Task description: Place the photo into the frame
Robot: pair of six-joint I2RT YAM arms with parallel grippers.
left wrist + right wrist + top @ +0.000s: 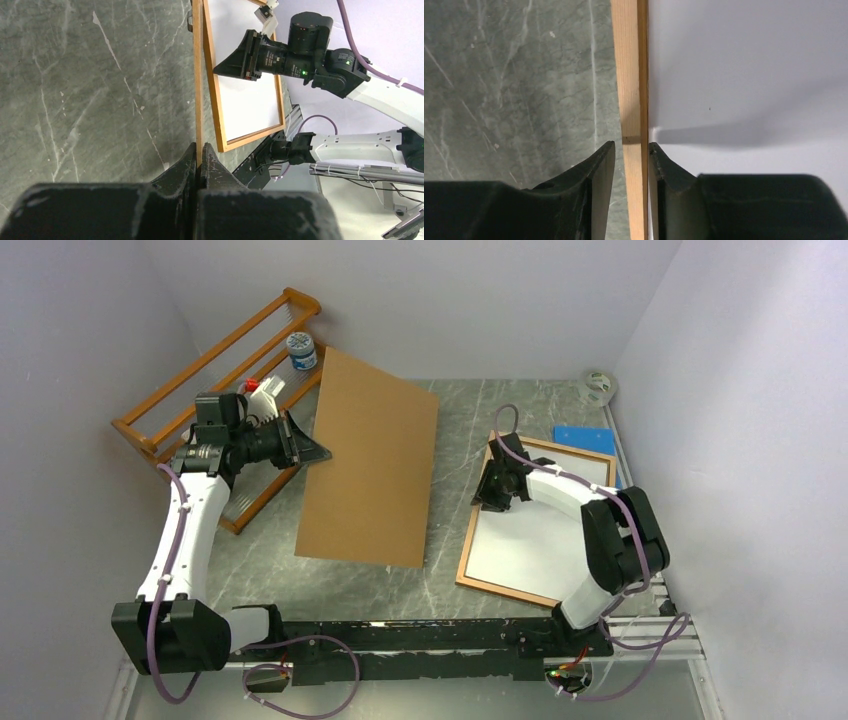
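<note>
Worktop [450,425] is grey marble-look stuff. Biggest thing over it is the brown backing board [370,470], tilted up, with the left claw [199,148] clamped tight on its thin edge. Frame [503,592] lies flat, well away across the worktop from that claw and right under the right claw [631,146]. That one's narrow and straddles one wooden rail, with slim gaps either side, so not really pinching. Photo [525,545] sits white side up inside the frame, just beside that claw's inner finger.

Robotics lab cell, plain white panel walls [450,300], marble-look tabletop [470,410], black mounting rail [430,640]
</note>
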